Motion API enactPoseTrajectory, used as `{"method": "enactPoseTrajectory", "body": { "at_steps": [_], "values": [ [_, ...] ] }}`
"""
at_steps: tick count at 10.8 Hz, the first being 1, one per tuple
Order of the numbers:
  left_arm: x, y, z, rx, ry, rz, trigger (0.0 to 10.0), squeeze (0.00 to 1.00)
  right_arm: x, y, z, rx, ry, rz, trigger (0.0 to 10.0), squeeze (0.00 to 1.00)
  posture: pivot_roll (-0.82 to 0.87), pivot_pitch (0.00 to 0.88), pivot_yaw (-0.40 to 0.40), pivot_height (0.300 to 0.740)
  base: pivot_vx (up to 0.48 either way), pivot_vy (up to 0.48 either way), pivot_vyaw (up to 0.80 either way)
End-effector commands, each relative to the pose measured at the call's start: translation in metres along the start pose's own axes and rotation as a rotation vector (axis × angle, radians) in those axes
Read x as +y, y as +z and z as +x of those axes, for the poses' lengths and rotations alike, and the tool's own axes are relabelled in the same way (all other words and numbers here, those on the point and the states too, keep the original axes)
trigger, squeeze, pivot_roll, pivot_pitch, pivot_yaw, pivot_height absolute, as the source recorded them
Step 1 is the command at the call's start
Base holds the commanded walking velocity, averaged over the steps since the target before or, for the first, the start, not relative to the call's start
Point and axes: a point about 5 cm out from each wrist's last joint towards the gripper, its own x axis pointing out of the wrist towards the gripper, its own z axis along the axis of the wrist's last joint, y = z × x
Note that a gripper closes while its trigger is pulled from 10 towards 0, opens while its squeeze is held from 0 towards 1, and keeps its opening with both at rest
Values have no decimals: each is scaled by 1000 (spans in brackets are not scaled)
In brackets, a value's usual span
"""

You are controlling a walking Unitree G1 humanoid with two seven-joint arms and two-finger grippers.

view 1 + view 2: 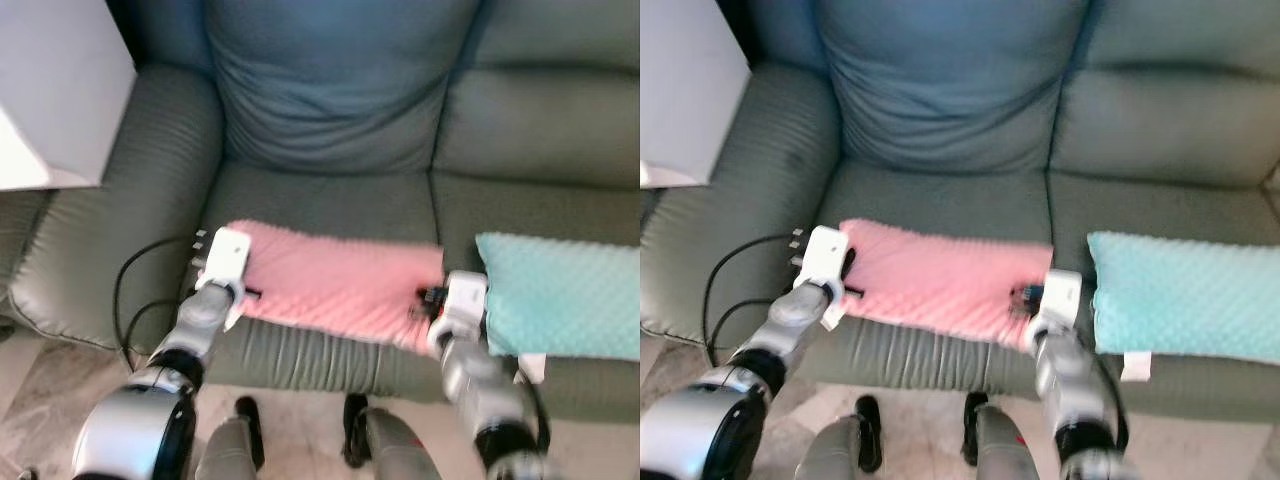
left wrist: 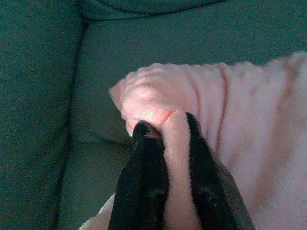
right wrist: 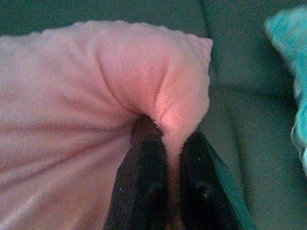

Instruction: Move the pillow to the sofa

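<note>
At the far left a pale grey-white boxy piece of furniture (image 1: 55, 90) stands against the padded arm of the dark grey-green upholstered sofa (image 1: 330, 200). Black cables (image 1: 135, 300) loop over the front of that sofa arm, down beside the robot's left arm.

The left gripper (image 2: 165, 132) reaches to the left end of the pink, soft, dimpled fleece pillow (image 1: 335, 280). Its two black fingers (image 2: 144, 182) are pressed almost together, with a narrow fold of the pillow's corner pinched between them; the fabric bunches into a rounded knob just past the tips.

The pink pillow is held just above the front part of the sofa's left seat cushion, its long side running left to right and its front edge close to the cushion's lip. A large blue-grey back cushion (image 1: 340, 80) rises behind it.

The right gripper (image 3: 165, 132) grips the pillow's right end. Its fingers (image 3: 141, 182) are likewise nearly closed on a thin ridge of pink fleece, which puckers and folds up over the tips.

Just to the right, a turquoise dimpled fleece pillow (image 1: 565, 295) lies on the neighbouring seat cushion, its left edge near the right wrist, with a small white tag (image 1: 531, 367) hanging at its front edge. Below, on the pale tiled floor (image 1: 40, 400), the robot's legs show between the arms.
</note>
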Motion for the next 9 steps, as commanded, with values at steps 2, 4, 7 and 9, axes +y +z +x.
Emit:
{"method": "enactPoseTrajectory", "body": {
  "at_steps": [2, 4, 7, 9],
  "values": [
    [4, 10, 4, -17, 57, -47, 10000, 0, -7, 12, 7, -55, -49, -18, 10000, 0, -193, 452, 1, 740, 0, 0, 0],
    [16, 25, 7, -68, 121, -122, 10000, 0, -2, 28, 15, -114, -42, -35, 10000, 0, -199, 475, -7, 740, 0, 0, 0],
    [20, 9, 2, -16, 140, -98, 10000, 0, 1, 11, 13, -60, -9, -97, 10000, 0, -213, 482, -5, 740, 0, 0, 0],
    [13, -3, -1, 22, 117, -73, 10000, 0, -1, 4, 11, -38, -15, -118, 10000, 0, -217, 486, -9, 740, 0, 0, 0]
  ]
}}
